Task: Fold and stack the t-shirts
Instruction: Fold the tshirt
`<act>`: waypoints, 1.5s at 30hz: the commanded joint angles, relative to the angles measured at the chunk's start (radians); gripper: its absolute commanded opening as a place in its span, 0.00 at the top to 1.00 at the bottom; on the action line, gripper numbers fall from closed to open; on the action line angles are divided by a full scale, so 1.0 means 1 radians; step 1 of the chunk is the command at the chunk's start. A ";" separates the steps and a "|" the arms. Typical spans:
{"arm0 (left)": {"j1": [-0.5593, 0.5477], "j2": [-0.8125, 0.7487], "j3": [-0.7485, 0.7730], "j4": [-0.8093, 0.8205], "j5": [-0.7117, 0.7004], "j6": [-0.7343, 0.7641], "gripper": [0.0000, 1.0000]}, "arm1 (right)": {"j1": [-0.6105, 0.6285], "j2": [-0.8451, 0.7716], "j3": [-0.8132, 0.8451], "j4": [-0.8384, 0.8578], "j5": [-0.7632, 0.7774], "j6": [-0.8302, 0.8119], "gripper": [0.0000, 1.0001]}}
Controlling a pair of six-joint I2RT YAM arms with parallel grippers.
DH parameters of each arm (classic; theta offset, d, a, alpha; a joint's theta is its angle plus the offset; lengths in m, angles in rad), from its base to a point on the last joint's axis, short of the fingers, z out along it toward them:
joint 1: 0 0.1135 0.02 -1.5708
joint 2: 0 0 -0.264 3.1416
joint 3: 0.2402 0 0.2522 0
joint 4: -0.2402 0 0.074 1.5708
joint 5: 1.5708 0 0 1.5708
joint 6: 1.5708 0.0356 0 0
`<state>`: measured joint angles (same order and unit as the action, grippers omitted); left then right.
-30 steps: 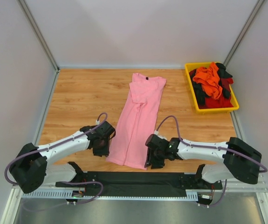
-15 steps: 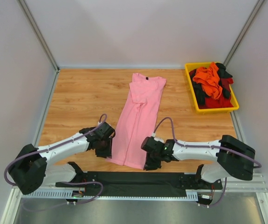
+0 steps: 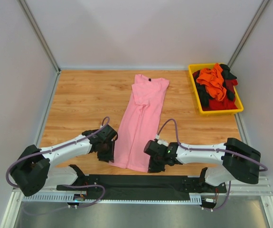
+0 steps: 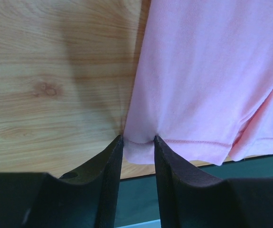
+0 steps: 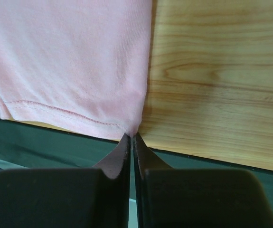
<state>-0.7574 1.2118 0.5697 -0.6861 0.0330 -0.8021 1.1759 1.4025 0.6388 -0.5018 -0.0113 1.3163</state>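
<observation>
- Right gripper (image 5: 132,137) has closed since the earlier frame, pinching only the hem-corner tip of the pink t-shirt (image 3: 143,118); it may slip on lifting.
- Left gripper (image 4: 138,140) stands narrowly open astride the opposite corner; an uneven lift would skew the fold.
- Other t-shirts (image 3: 214,83) are heaped in the yellow bin (image 3: 220,112).

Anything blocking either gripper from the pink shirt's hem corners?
Nothing visible: the left gripper straddles the near left hem corner of the light pink cloth t-shirt, jaws apart; right gripper is shut on the right corner.
</observation>
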 commanded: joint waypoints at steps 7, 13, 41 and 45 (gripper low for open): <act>0.001 -0.093 -0.007 0.011 0.123 0.007 0.54 | 0.001 -0.020 -0.013 -0.098 0.103 -0.019 0.99; 0.001 -0.182 -0.005 -0.020 0.176 0.011 0.45 | 0.002 -0.079 -0.040 -0.138 0.112 -0.026 1.00; -0.002 -0.153 -0.142 0.201 0.268 -0.095 0.53 | 0.004 -0.188 -0.076 -0.216 0.148 -0.048 1.00; -0.002 -0.227 -0.149 0.211 0.274 -0.123 0.52 | 0.002 -0.178 -0.074 -0.207 0.143 -0.052 1.00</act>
<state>-0.7578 1.0351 0.4244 -0.4965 0.3046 -0.8837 1.1759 1.2224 0.5671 -0.7090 0.1051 1.2747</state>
